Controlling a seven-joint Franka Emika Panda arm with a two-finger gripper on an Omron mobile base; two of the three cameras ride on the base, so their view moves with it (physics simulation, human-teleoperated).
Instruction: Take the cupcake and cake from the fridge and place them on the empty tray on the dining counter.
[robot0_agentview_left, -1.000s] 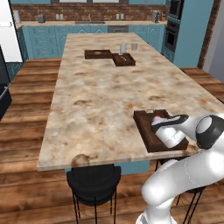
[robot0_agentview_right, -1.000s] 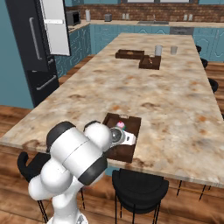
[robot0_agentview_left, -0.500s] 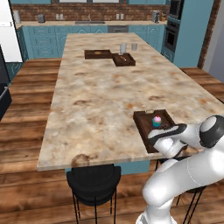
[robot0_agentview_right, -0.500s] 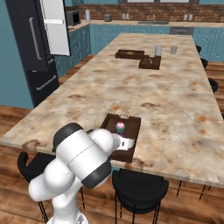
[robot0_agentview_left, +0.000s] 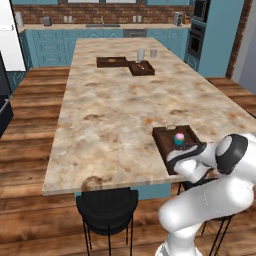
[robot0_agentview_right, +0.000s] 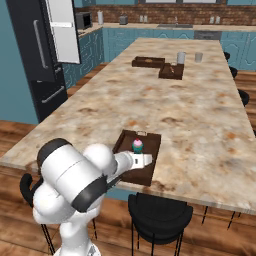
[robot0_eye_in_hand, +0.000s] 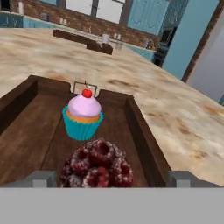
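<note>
Cupcake (robot0_eye_in_hand: 83, 116) with teal wrapper, pink frosting and a red dot on top, upright on the floor of the shallow dark brown rectangular wooden tray (robot0_eye_in_hand: 142, 135), toward its far rim in the hand view. Just in front of it, nearer the camera, the small round cake covered with dark red raspberries, also inside the tray, close to the cupcake with a narrow strip of wood showing between them. Both right side up.

Two-finger gripper (robot0_eye_in_hand: 111, 178) released: jaws spread wide, one light grey fingertip (robot0_eye_in_hand: 41, 178) on each side of the cake, both clear of it, nothing grasped. Low over the tray's near end, pointing along the tray.

From the left base view: tray (robot0_agentview_left: 162, 142) on the near right corner of the long beige mottled marble dining counter (robot0_agentview_left: 115, 115), cupcake (robot0_agentview_left: 179, 138) visible inside, gripper (robot0_agentview_left: 187, 150) right behind it at the tray's near edge, cake hidden by the hand. From the right base view: same tray (robot0_agentview_right: 150, 142) close to the counter's (robot0_agentview_right: 200, 110) near edge, cupcake (robot0_agentview_right: 137, 145) in its middle, gripper (robot0_agentview_right: 142, 160) just beside it on the near side.

At the counter's far end, well apart: two more dark wooden trays (robot0_agentview_left: 125, 64) touching at a corner, and two small grey cups (robot0_agentview_left: 146, 53) beside them. Black round stool (robot0_agentview_left: 106, 207) tucked under the near edge. Tall dark navy-black fridge (robot0_agentview_right: 35, 50) with a grey bar handle off to the left in the right base view, away from the counter.
</note>
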